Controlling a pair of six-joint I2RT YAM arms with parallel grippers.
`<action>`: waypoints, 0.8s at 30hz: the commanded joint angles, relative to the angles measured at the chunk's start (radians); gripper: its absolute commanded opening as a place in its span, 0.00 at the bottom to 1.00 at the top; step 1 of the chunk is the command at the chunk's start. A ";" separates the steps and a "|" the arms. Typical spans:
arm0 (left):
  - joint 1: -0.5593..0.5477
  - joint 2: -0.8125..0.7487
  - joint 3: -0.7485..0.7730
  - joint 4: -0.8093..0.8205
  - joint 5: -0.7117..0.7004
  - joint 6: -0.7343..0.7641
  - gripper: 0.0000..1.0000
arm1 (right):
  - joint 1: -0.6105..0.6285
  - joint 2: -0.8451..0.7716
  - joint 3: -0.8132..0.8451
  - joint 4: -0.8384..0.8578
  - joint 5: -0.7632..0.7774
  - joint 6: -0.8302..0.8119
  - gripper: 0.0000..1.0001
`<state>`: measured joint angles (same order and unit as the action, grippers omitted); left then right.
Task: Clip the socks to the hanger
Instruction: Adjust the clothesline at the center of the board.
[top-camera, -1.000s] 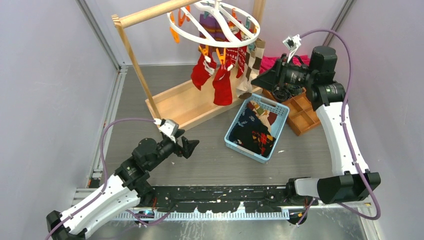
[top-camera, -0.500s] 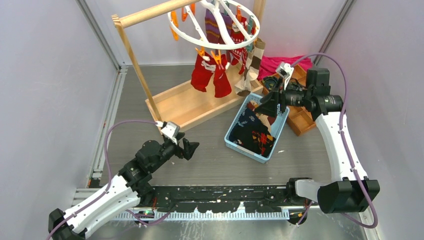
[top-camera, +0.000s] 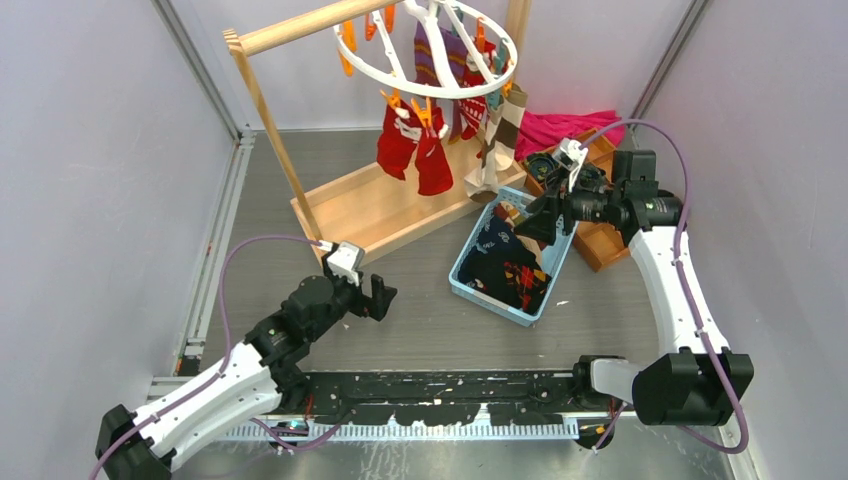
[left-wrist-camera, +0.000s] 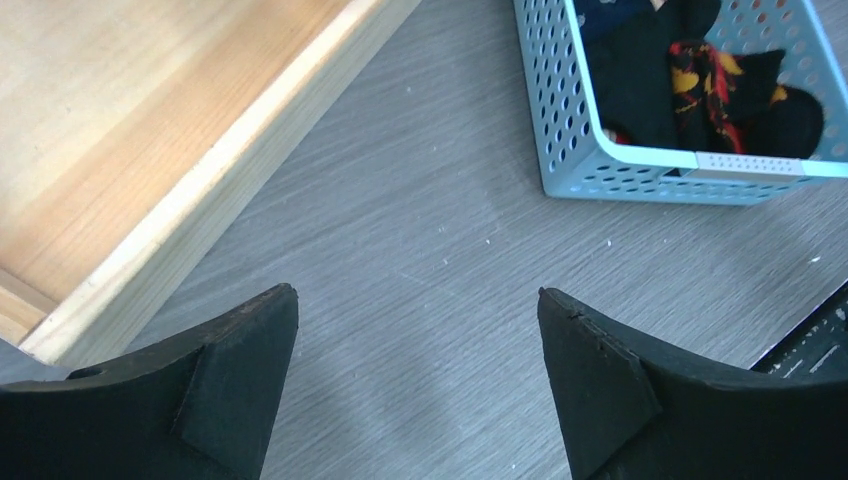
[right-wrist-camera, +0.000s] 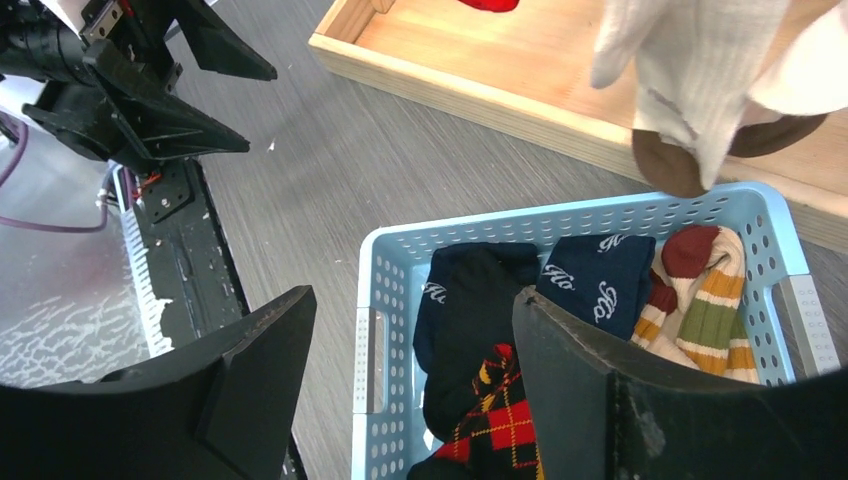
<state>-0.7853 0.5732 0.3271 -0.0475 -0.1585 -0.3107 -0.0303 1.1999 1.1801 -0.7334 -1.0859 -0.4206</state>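
Socks (right-wrist-camera: 470, 320) lie heaped in the basket (right-wrist-camera: 367, 345), directly beneath the right claw (right-wrist-camera: 410, 300), whose jaws stand wide apart, empty. The left claw (left-wrist-camera: 417, 293), also spread and empty, sits well off, basket ahead to its right.

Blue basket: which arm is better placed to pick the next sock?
Right. The right gripper hangs open over the blue basket, socks showing between its fingers; the left gripper is over tabletop beside it.
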 joint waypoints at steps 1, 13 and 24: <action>0.001 0.039 0.082 -0.054 0.001 -0.040 0.90 | -0.003 -0.016 -0.022 0.049 0.024 -0.035 0.79; 0.001 0.092 0.275 -0.251 0.079 -0.010 0.88 | -0.028 -0.041 -0.075 0.107 0.066 -0.047 0.86; 0.001 0.057 0.148 -0.022 0.085 0.050 0.86 | -0.030 -0.059 -0.148 0.152 0.087 -0.115 0.95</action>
<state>-0.7853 0.6624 0.5735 -0.2485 -0.0929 -0.2882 -0.0563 1.1580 1.0306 -0.6342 -1.0058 -0.5026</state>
